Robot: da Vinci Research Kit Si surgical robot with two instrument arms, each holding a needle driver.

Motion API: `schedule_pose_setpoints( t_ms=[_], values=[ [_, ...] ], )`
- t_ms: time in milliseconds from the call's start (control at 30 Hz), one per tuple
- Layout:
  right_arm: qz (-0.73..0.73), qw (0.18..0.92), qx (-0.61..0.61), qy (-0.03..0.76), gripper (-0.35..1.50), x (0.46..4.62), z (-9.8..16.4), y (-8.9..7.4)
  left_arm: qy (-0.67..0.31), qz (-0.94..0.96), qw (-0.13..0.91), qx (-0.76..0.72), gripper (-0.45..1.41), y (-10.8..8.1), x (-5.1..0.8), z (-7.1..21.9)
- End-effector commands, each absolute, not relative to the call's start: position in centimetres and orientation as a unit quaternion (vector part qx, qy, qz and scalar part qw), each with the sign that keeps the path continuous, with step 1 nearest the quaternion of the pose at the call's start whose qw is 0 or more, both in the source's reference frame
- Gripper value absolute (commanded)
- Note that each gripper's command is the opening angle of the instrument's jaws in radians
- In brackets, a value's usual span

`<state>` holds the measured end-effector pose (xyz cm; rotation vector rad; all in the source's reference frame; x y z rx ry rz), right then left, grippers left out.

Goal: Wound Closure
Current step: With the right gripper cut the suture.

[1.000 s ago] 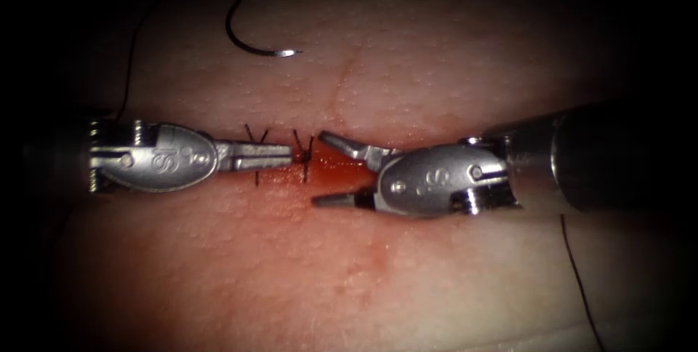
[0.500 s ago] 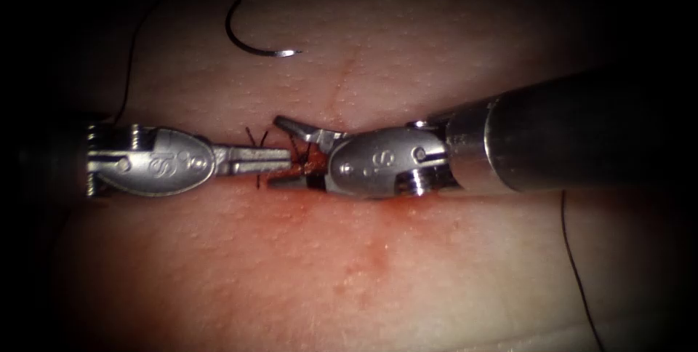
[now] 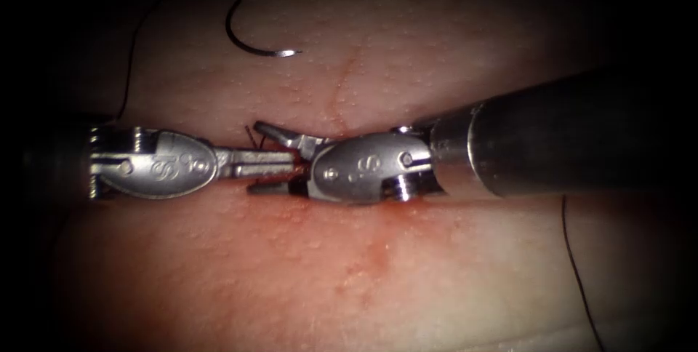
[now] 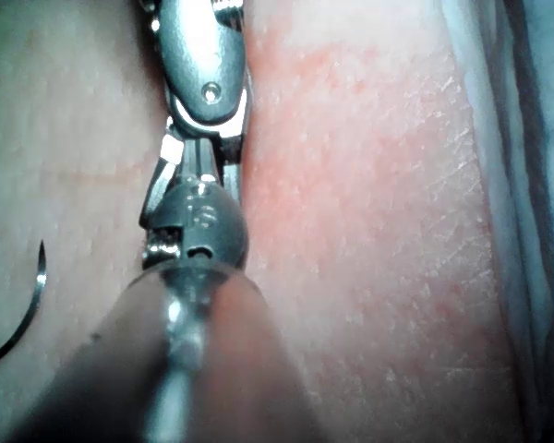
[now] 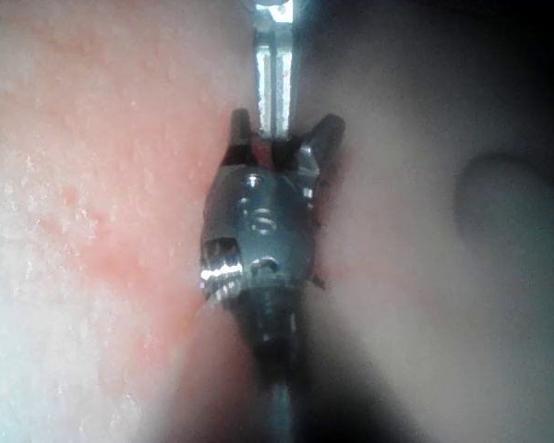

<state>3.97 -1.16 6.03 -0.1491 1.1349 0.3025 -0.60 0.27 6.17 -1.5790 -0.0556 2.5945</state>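
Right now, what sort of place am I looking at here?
Probably a surgical training bench. A slab of tissue with a stitched cut, two robotic needle drivers meeting over it, left tool shut, right tool open, and a curved needle lying loose on the tissue.

Left tool (image 3: pixel 265 162): bright metal, polished, with stamped marks on the wrist housing. Right tool (image 3: pixel 280 159): same glossy metal at jaws and housing; its shaft (image 3: pixel 582 134) is dark and matt. Needle (image 3: pixel 251 39): thin dark metal wire, glinting at the point. Thread (image 3: pixel 578 265): fine, black, matt. Tissue (image 3: pixel 407 279): pale, moist sheen, finely pebbled surface. Red fluid (image 3: pixel 378 250): thin wet smear, glossy.
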Motion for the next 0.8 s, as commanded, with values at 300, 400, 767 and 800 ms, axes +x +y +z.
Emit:
schedule_pose_setpoints(
  t_ms=[300, 400, 767, 800],
  values=[
    [0.148, 0.825, -0.082, 0.539, 1.06, 4.14, 6.12, -1.12, -0.018, 0.851, 0.048, -0.522, -0.45, 0.20, -0.65, 6.19],
    [0.148, 0.825, -0.082, 0.539, 1.03, 4.16, 6.12, -1.13, -0.018, 0.851, 0.048, -0.522, -0.45, 0.20, -0.65, 6.18],
    [0.126, 0.821, -0.099, 0.548, -0.35, 4.17, 6.08, -1.18, -0.018, 0.850, 0.046, -0.524, -0.45, 0.16, -0.66, 6.18],
    [0.125, 0.820, -0.098, 0.550, -0.35, 4.15, 6.08, -1.18, -0.018, 0.850, 0.045, -0.524, -0.45, 0.15, -0.65, 6.18]
  ],
)
